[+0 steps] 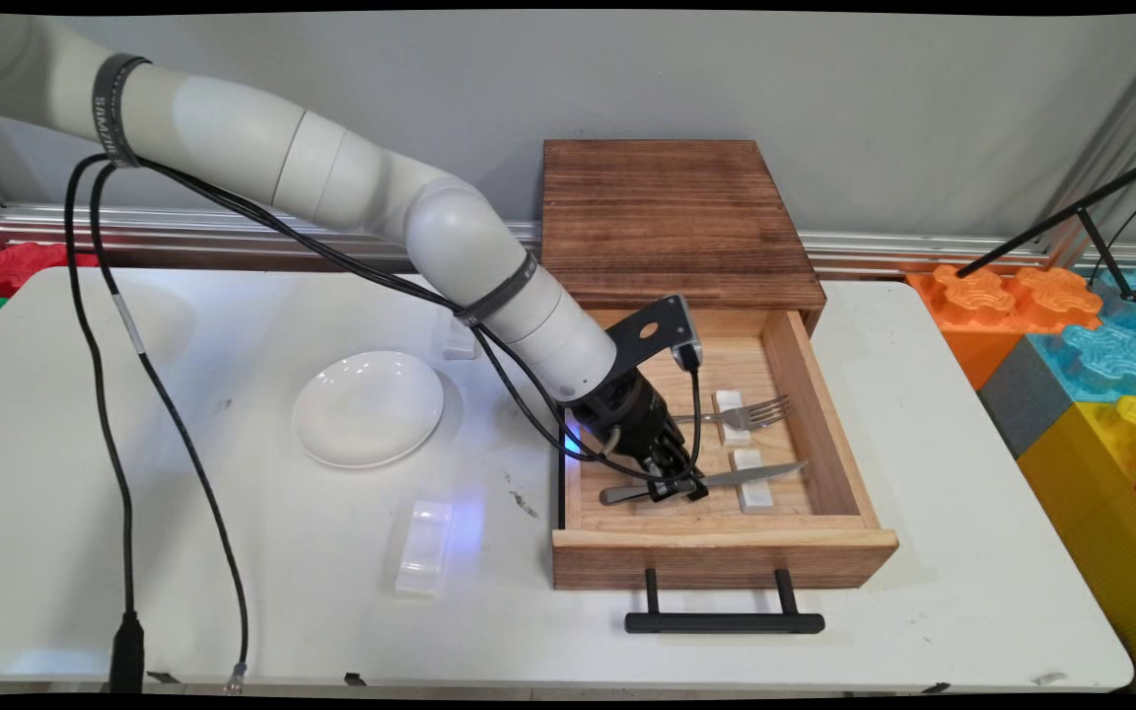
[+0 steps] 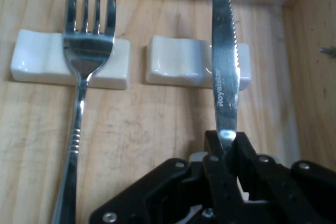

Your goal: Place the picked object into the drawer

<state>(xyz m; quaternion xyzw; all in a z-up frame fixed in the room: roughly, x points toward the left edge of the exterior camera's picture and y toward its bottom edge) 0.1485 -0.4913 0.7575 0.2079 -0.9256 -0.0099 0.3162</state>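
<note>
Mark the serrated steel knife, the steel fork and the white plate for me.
serrated steel knife (image 2: pixel 224 72): hand view, middle of the blade.
steel fork (image 2: pixel 88 51): hand view, neck below the tines.
round white plate (image 1: pixel 368 408): main view, its centre.

1. Main view: light was bright, even and diffuse, falling from above; the white table (image 1: pixel 923 444) was lit evenly.
2. Shadows: soft and faint, one beside the plate (image 1: pixel 368 407) and one under the drawer handle (image 1: pixel 723 621).
3. Glare, main view: small white highlights on the plate's far rim.
4. Glare, hand view: a white glint on the knife (image 2: pixel 223 51) just above the gripper (image 2: pixel 227 142); the fork (image 2: pixel 86 40) mirrored light and dark bands; the two white rests (image 2: pixel 173 66) shone glossily.
5. Drawer wall (image 2: pixel 315 77): shaded darker than the floor.
</note>
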